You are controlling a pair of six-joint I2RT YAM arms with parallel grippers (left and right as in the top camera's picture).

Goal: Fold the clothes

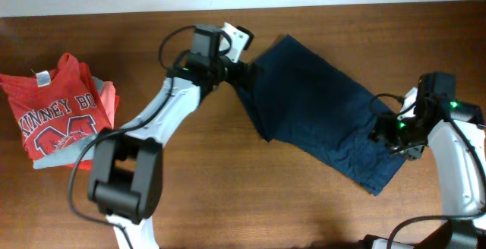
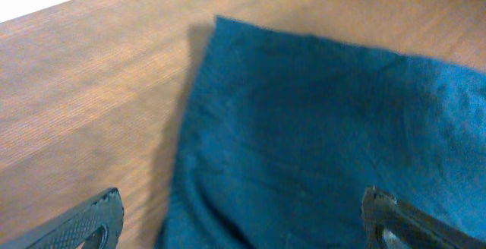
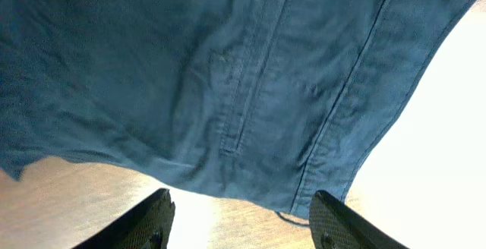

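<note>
The clothes, dark navy shorts (image 1: 319,105), lie flat and slanted across the middle of the table. My left gripper (image 1: 247,73) hangs over their upper left edge. In the left wrist view its jaws stand wide open (image 2: 243,219) above the fabric (image 2: 319,127), holding nothing. My right gripper (image 1: 383,131) sits at the shorts' right edge. In the right wrist view it is open (image 3: 243,215) over bare table, just short of the hem and a seam (image 3: 228,74). Nothing lies between its fingers.
A red t-shirt with white lettering (image 1: 57,112) lies on the left side of the table, on top of grey and coral folded garments (image 1: 108,97). The wooden table (image 1: 228,188) runs to a pale wall at the back edge.
</note>
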